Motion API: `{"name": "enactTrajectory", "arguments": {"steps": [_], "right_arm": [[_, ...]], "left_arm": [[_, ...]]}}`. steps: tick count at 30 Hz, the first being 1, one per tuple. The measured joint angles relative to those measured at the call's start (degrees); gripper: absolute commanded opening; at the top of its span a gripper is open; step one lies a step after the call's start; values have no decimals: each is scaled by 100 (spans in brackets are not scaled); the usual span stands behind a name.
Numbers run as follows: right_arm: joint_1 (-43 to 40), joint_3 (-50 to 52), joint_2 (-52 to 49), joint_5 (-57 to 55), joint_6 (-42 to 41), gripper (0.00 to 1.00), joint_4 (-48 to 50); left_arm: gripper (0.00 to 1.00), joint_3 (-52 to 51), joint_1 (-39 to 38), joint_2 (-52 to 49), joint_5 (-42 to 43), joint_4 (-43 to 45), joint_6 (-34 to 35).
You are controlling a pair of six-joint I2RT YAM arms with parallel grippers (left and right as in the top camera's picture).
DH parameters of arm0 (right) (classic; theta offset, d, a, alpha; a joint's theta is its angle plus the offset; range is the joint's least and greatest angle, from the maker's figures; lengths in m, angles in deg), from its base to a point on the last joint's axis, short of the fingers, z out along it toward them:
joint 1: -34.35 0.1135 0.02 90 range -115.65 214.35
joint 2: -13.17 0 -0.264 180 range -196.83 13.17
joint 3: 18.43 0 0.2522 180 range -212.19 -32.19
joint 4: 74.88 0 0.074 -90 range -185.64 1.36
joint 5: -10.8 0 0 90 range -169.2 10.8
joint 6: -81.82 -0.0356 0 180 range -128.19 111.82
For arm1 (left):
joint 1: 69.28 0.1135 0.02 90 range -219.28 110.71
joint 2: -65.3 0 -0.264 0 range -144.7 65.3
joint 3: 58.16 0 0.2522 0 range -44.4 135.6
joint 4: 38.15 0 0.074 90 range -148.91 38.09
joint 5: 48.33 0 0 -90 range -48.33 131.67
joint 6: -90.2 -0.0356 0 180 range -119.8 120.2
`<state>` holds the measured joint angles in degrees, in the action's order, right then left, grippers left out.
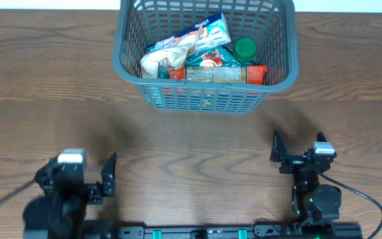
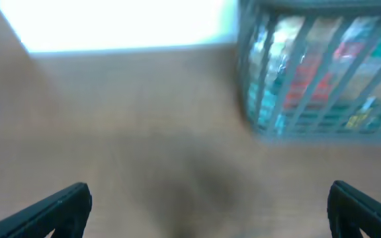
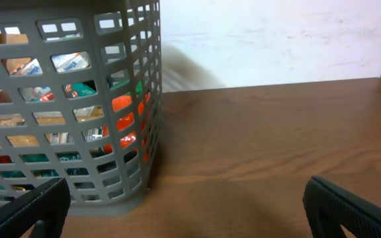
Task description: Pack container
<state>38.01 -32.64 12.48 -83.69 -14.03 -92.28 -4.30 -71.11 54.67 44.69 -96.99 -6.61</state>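
The container [image 1: 128,72] is a dark grey lattice basket at the far middle of the wooden table. It holds several packets and a green-lidded jar [image 1: 245,48]. In the left wrist view the container [image 2: 323,73] is blurred at the upper right. In the right wrist view it [image 3: 78,99] stands at the left. My left gripper [image 1: 109,174] is open and empty near the front left edge; it also shows in the left wrist view [image 2: 207,208]. My right gripper [image 1: 277,154] is open and empty near the front right; it also shows in the right wrist view [image 3: 187,205].
Bare brown wooden table [image 1: 191,133] lies between the grippers and the container. A white wall [image 3: 276,39] runs behind the table's far edge. A cable [image 1: 367,199] trails from the right arm at the front right.
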Motion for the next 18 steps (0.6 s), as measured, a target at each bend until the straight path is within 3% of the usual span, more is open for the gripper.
{"name": "enactTrajectory", "arguments": {"steps": [5,18], "right_arm": [[0,0,0,0,0,99,0],[0,0,2,0,0,99,0]], "left_arm": [[99,-988,-162,966,9,1556,-348],[99,-3554,-313,1005,46,4996,-570]]}}
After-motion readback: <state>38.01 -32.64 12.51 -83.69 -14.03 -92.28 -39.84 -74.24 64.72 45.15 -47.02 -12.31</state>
